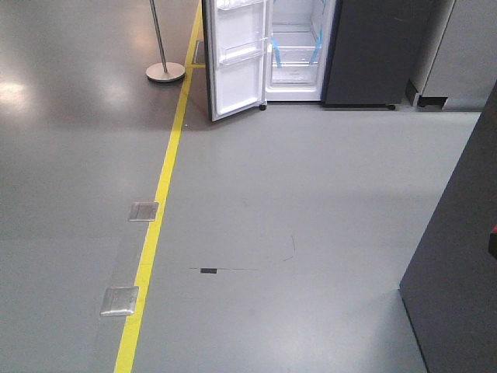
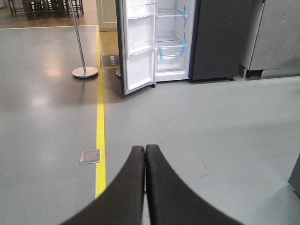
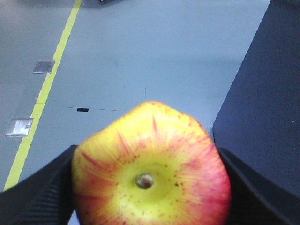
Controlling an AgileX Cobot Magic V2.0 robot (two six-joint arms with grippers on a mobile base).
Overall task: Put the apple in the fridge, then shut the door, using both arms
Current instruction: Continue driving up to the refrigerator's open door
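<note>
Well short of the goal. Fridge (image 1: 299,47) stands at the far edge of the floor (image 1: 295,217), just right of the yellow line (image 1: 163,202), with a wide stretch of bare floor between it and the rig. Door (image 1: 237,62) is swung wide toward the line, white lining and clear bins facing out. That leaves the white shelves with blue tape exposed and ready to take something. The fridge's other door (image 1: 373,47), plain dark grey, is shut.

Apple (image 3: 150,173) sits in the right hand (image 3: 149,201), not in the fridge. Black fingers (image 3: 40,194) press its two flanks. Stem dimple faces the wrist camera, floor showing beyond. A grip across the widest part looks chosen for carrying. I judge it secure enough for the run across, and it leaves the far side free to meet a shelf first.

Left hand (image 2: 145,150) is closed on nothing, fingertips touching, pointed toward the open compartment. Likely kept empty for the door, since a shut narrow tip can push the panel's edge.

Stage, as judged: approach, apple carried, placing and closing not yet done. Watch the post base (image 1: 165,71) left of the line, near the door's outer face, and the dark panel (image 1: 458,264) close on the right side.
</note>
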